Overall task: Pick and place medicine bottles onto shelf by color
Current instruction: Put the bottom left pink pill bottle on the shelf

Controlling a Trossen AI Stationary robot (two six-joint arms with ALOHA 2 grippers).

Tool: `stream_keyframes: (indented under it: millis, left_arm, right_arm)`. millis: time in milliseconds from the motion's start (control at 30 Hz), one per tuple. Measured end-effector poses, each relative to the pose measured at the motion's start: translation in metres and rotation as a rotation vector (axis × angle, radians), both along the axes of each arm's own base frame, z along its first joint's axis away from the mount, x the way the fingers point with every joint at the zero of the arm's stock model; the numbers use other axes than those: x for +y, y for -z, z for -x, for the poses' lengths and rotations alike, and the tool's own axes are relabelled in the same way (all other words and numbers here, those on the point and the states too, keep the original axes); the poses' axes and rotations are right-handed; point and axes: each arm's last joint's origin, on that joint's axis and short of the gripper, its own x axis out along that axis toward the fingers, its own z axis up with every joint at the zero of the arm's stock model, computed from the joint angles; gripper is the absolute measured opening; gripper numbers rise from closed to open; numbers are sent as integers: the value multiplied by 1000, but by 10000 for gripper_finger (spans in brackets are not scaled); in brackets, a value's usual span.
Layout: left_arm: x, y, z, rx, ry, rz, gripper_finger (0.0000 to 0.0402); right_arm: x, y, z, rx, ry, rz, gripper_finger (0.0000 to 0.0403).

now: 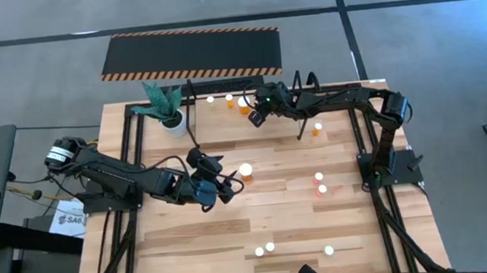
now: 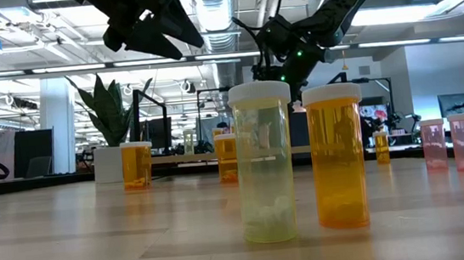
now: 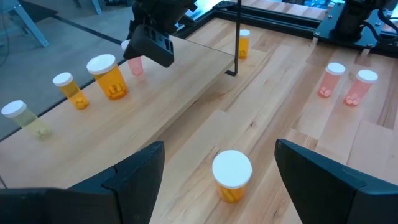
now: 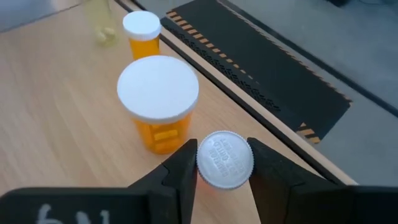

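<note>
At shelf's (image 3: 186, 74) far edge: right gripper (image 4: 222, 163) pinches pink bottle (image 4: 224, 159) upright, cap up. Left gripper (image 3: 217, 177) spread over orange bottle (image 3: 232, 176) mid-table. Pink body only visible via left wrist.

embossed lettering on a white bottle cap (image 4: 224, 159), too small to read

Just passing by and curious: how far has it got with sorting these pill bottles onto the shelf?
Three bottles stand on the shelf: one yellow, two orange. The right gripper is shut on a pink bottle beside them. The left gripper, jaws open, hovers over an orange bottle. Two pink bottles and several others wait on the table.
</note>
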Motion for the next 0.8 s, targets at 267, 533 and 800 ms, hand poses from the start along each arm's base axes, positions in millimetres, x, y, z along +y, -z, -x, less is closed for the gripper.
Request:
stream_keyframes:
  millis: [267, 533, 800]
  left_arm:
    - [0, 0, 0, 0, 2, 0, 293]
    - [0, 0, 0, 0, 2, 0, 293]
    - [0, 0, 0, 0, 2, 0, 293]
  right_arm:
    - [0, 0, 0, 31, -30, 30, 143]
    - [0, 0, 0, -4, 9, -9, 145]
    - [1, 2, 2, 33, -3, -10, 146]
